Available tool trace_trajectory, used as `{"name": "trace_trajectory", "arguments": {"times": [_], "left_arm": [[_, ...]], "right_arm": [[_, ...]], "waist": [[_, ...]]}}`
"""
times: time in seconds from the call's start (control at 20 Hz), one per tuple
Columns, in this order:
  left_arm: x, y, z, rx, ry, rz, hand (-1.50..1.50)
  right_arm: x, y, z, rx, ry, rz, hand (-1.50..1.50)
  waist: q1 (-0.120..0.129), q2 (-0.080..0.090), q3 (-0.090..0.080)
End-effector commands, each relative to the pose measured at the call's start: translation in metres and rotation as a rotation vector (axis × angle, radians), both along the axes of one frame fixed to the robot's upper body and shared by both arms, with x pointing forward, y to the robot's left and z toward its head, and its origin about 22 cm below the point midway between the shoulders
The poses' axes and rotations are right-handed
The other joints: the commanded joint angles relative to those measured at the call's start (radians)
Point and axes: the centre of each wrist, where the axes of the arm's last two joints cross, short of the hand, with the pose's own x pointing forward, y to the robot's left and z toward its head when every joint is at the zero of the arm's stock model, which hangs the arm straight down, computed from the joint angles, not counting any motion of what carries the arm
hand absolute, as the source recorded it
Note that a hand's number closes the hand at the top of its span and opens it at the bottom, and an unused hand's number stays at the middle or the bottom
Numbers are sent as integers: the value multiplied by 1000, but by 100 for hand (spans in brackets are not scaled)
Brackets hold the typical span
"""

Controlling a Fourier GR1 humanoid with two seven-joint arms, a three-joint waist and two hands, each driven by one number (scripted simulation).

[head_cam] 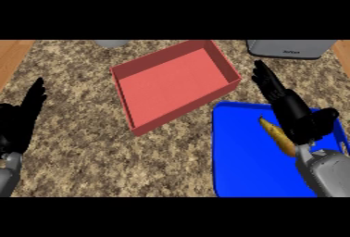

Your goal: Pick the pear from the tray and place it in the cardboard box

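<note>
A: Body look?
B: Right hand [294, 111] black all over, smooth, tapering fingers; grey boxy forearm [328, 172] with rounded corners behind it, just over the blue tray [239, 162].
A: Other side?
B: Left hand [21, 118] same black, grey forearm [7, 173] too.

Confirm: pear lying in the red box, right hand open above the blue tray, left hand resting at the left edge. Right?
Not quite. In the head view the red box has nothing visible inside; the yellow-brown pear lies on the blue tray, beside the right hand. The rest stands: that hand is open over the tray, and the left hand rests at the left edge.
</note>
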Motion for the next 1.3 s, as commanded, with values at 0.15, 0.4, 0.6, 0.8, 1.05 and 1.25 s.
{"name": "trace_trajectory", "arguments": {"times": [0.15, 0.4, 0.6, 0.8, 1.05, 1.25], "left_arm": [[-8, 11, -13, 106, -20, 38, 0], [-9, 13, -16, 111, 21, 25, 0], [-7, 9, -17, 124, -8, 32, 0], [-12, 4, -30, 116, -10, 5, 0], [-3, -2, -22, 132, -22, -10, 0], [2, -5, -22, 140, -39, -7, 0]], "right_arm": [[0, -19, -3, -32, 28, 522, -150], [7, -20, 73, -586, -331, 730, -150], [7, -78, 0, -250, -180, 824, -150], [17, -110, 3, -157, -223, 915, -150], [38, -121, 47, -437, -433, 911, -150], [37, -125, 50, -746, -439, 1007, -150]], "waist": [[-7, -10, 41], [27, -28, 42], [12, 18, 51], [31, 16, 48], [44, 10, 47], [55, 13, 44]]}}
